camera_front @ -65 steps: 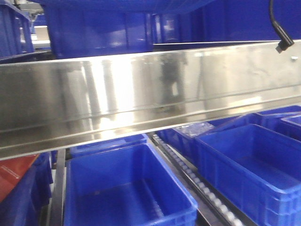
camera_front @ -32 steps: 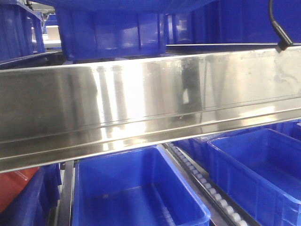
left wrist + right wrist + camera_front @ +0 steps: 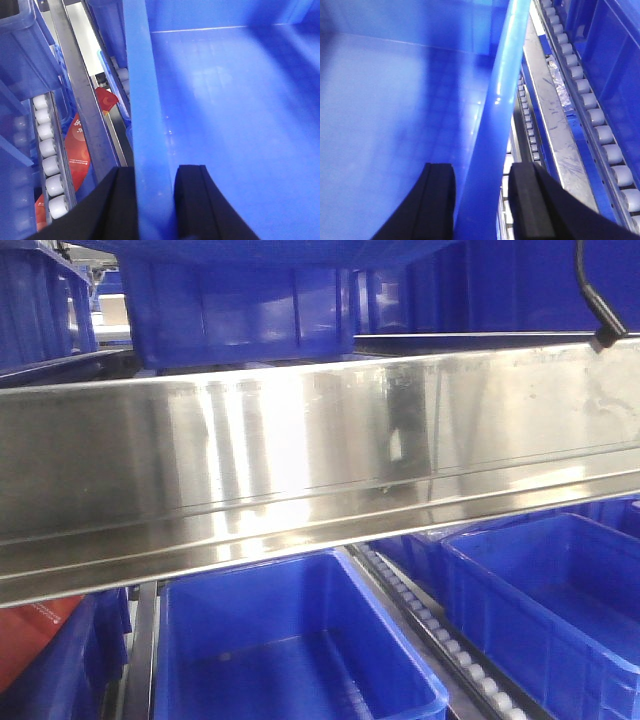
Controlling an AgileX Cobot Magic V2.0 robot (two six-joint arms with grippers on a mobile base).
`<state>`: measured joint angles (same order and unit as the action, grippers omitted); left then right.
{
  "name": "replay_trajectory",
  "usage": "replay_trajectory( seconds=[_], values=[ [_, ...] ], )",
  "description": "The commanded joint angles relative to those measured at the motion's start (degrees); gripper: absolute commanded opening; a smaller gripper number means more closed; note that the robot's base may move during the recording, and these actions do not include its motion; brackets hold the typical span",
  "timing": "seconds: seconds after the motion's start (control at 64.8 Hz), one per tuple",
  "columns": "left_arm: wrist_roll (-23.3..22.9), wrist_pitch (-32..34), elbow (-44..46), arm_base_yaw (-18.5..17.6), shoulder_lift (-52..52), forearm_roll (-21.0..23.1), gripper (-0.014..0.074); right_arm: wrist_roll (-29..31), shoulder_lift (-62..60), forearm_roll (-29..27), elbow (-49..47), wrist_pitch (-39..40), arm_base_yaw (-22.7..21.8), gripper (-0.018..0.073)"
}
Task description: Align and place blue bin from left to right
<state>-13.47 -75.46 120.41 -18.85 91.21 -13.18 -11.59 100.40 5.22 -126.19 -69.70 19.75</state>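
The blue bin (image 3: 290, 660) is held up above a steel beam, and its bare floor fills both wrist views (image 3: 225, 100) (image 3: 395, 100). My left gripper (image 3: 155, 200) straddles its left rim (image 3: 142, 100), both black fingers pressed against it. My right gripper (image 3: 482, 200) straddles the right rim (image 3: 502, 90). Its inner finger lies against the wall, while the outer finger (image 3: 530, 200) stands a slim gap off the rim. Neither gripper shows in the front view.
A wide steel beam (image 3: 320, 460) crosses the front view, with more blue crates (image 3: 240, 310) above it. Another blue crate (image 3: 560, 590) stands to the right past a roller track (image 3: 440, 640). Rollers (image 3: 47, 150) (image 3: 600, 130) flank the bin. A red package (image 3: 80, 145) lies at the left.
Between one second and half a second ago the whole front view slid to the right. Since then it has held still.
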Motion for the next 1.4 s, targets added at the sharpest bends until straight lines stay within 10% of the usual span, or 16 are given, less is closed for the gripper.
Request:
replay_trajectory(
  seconds=[0.0, 1.003, 1.389],
  values=[
    [0.7, 5.5, 1.5, -0.9, -1.6, 3.4, -0.001, -1.4, -0.5, 0.5, -0.7, 6.1, 0.3, -0.0079],
    [0.7, 5.5, 1.5, -0.9, -1.6, 3.6, -0.001, 0.4, -0.5, 0.5, -0.7, 8.1, 0.3, -0.0079],
    [-1.0, 5.5, 1.5, -0.9, 3.0, 14.4, -0.001, 4.8, 2.1, 0.3, -0.7, 14.4, -3.4, -0.0079]
  ],
)
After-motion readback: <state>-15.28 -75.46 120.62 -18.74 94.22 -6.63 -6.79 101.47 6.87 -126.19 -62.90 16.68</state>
